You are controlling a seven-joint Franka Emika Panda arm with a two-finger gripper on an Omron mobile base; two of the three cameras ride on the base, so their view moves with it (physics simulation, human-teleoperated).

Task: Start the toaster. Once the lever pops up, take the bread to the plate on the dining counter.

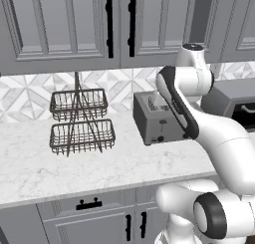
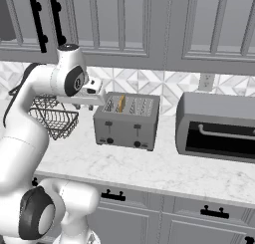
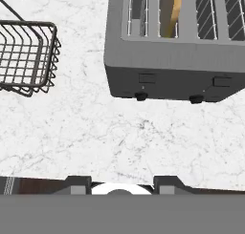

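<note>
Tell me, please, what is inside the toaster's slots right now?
The bread stands in the second slot from the left of the toaster, its tan top edge poking out. The other three slots show bare wire guides; the slice's lower part is hidden inside.

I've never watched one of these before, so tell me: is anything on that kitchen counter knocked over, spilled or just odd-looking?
Nothing stands out. The toaster stands square on the marble worktop, the bread upright in its second slot. The wire basket rack and toaster oven look upright and intact. No spills.
</note>
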